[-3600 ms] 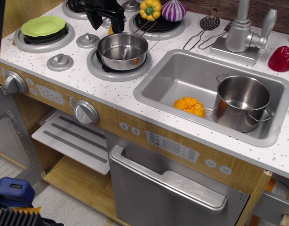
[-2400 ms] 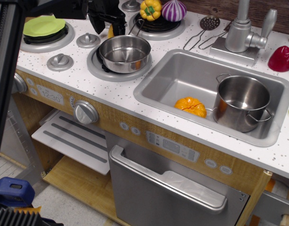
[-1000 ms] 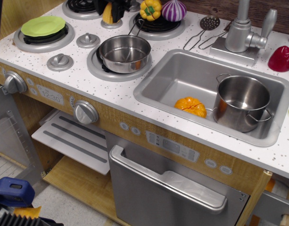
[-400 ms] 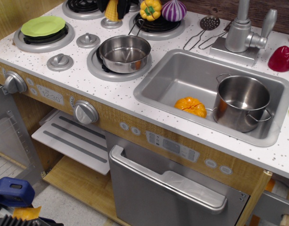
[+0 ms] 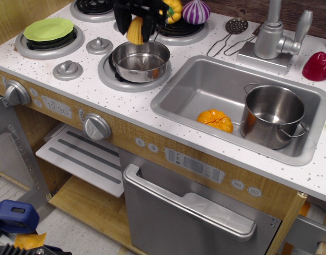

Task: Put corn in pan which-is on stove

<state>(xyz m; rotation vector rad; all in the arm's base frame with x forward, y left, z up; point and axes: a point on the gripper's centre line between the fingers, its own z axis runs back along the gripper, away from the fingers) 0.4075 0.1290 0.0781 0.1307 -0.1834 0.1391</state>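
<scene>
Forward from the back burners, the black gripper [image 5: 136, 27] now clamps the small yellow ridged corn cob [image 5: 135, 30] above the shallow shiny steel pan's [image 5: 141, 60] far rim. Carrying step; next, centre over it, lower, release.

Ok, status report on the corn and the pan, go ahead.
End effector shut on corn, held over far rim of pan. Pan sits empty on stove. Nothing blocking the drop.
</scene>
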